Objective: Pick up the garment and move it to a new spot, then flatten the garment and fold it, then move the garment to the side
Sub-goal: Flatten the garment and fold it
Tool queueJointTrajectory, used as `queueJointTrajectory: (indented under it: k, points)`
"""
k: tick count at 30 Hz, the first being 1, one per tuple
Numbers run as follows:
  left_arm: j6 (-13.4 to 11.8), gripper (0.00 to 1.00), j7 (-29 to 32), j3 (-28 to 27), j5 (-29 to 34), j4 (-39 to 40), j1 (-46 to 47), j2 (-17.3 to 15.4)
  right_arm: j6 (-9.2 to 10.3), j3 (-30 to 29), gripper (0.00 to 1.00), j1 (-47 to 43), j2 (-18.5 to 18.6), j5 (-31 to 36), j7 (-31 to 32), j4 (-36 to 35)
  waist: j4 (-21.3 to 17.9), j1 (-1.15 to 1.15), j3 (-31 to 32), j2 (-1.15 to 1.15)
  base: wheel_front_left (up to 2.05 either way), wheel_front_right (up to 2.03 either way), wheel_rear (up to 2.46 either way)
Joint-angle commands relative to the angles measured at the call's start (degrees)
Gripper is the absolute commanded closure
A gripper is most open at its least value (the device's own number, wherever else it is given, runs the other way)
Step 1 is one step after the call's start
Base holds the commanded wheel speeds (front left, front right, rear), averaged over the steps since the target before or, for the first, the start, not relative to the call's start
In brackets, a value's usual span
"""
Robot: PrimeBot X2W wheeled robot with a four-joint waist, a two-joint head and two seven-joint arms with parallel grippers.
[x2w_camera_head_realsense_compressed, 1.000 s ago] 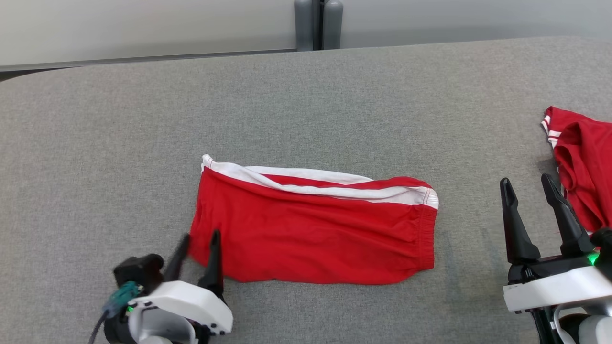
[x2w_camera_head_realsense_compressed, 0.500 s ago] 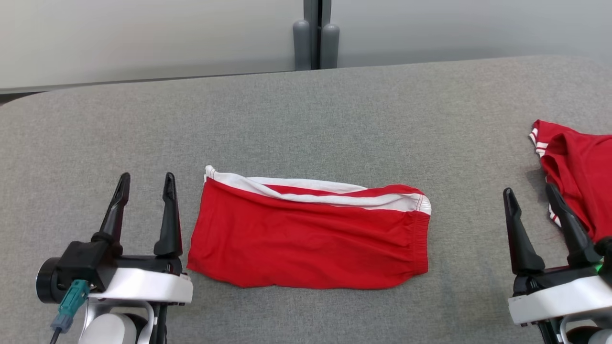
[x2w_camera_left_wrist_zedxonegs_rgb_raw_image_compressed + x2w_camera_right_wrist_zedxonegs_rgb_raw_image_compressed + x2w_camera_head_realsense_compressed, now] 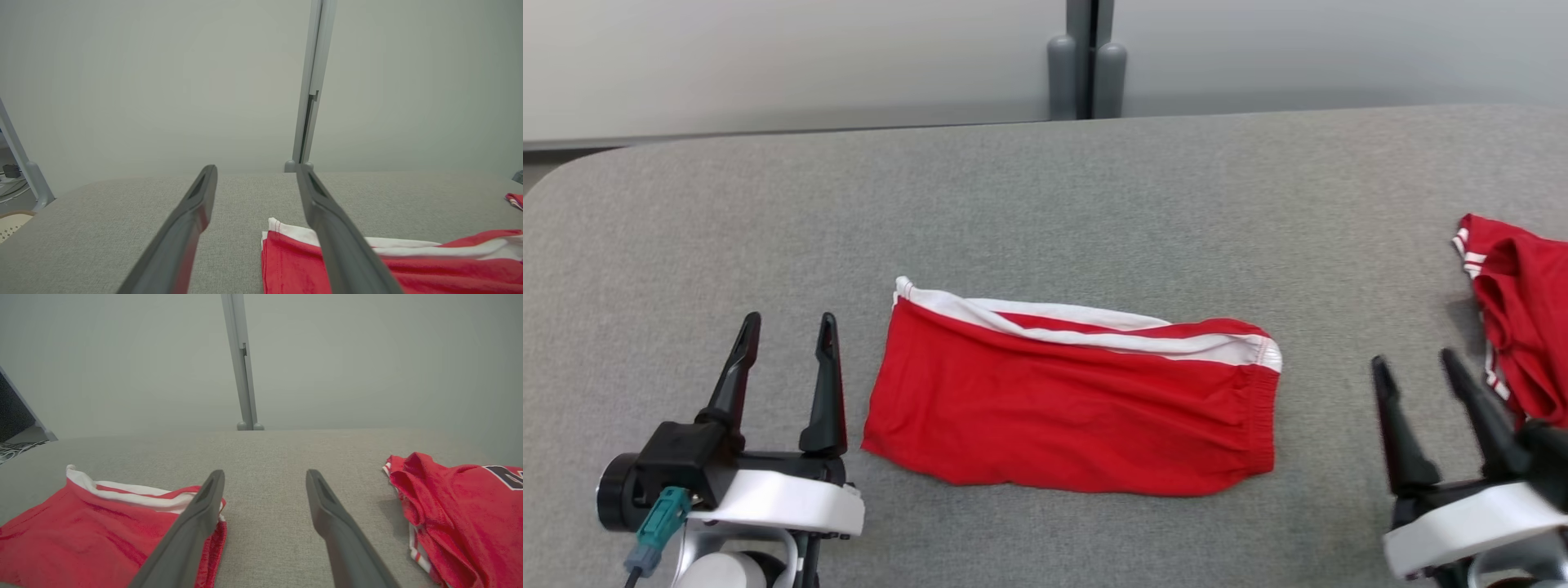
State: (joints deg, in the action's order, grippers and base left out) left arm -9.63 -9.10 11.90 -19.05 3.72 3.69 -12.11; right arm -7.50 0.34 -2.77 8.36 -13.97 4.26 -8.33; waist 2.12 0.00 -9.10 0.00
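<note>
head cam: up high, tilted down over the grey table (image 3: 1045, 204) | left wrist cam: low, skimming it toward the partition post (image 3: 312, 102) | right wrist cam: low as well (same post ahead) | shared by all three: folded red shorts (image 3: 1070, 408)

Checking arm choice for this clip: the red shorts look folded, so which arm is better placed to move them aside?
Probably right. The open left gripper sits right beside the left edge of the shorts, but the open right gripper is on the side where another red garment already lies.
</note>
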Motion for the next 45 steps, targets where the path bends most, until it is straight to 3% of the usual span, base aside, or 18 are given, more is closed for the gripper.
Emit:
queueJointTrajectory:
  k: [1,7,12,20,22,23,24,37,42,45]
  points:
    - [-0.04,0.00,-0.14,0.14,0.34,0.39,0.87,-0.06,0.02,0.85,0.00,-0.10,0.19,-0.33,0.32,0.76,0.87,0.00,-0.76,0.00,0.00,0.00,0.00]
    - [0.50,0.00,-0.32,1.99,0.58,-0.11,3.19,1.24,0.02,9.42,0.00,2.63,0.29,-2.80,1.98,8.85,3.66,0.00,-3.45,0.00,0.00,0.00,0.00]
    - [1.13,0.00,-0.79,3.29,0.37,-1.51,5.19,2.17,0.02,8.69,0.00,5.23,-0.29,-2.82,2.15,16.21,5.09,0.00,-5.06,0.00,0.00,0.00,0.00]
    - [1.62,0.00,-1.43,3.89,0.10,-3.33,6.95,2.44,0.02,10.37,0.00,8.85,0.74,-7.20,4.71,22.09,5.40,0.00,-6.39,0.00,0.00,0.00,0.00]
    - [1.66,0.00,-1.51,3.93,0.08,-3.50,7.45,2.36,0.03,10.86,0.60,9.68,1.08,-9.15,5.17,23.06,5.26,0.00,-6.60,0.00,0.00,0.00,0.00]
    - [1.66,0.00,-1.59,3.95,0.04,-3.60,7.63,2.37,0.03,11.26,0.77,10.20,1.69,-9.34,5.18,23.44,5.19,0.00,-6.70,0.00,0.00,0.00,0.00]
    - [1.60,0.00,-1.64,3.93,0.07,-3.73,7.65,2.31,0.04,11.42,1.00,10.45,1.77,-10.27,4.96,23.74,5.06,0.00,-6.68,0.00,0.00,0.00,0.00]
    - [0.62,0.00,-2.42,3.46,-0.33,-4.21,7.22,1.91,0.08,7.75,1.00,8.00,9.93,-14.52,1.61,22.32,2.71,0.00,-5.46,0.00,0.00,0.00,0.00]
    - [0.32,0.00,-2.25,3.53,-0.03,-4.35,6.68,1.43,0.04,7.65,1.00,7.41,10.59,-17.90,3.53,19.12,1.85,0.00,-4.84,0.00,0.00,0.00,0.00]
    - [0.05,0.00,-2.24,3.74,0.24,-4.35,6.59,1.28,0.02,8.95,1.00,7.38,9.06,-24.03,6.00,15.16,1.69,0.00,-4.57,0.00,0.00,0.00,0.00]
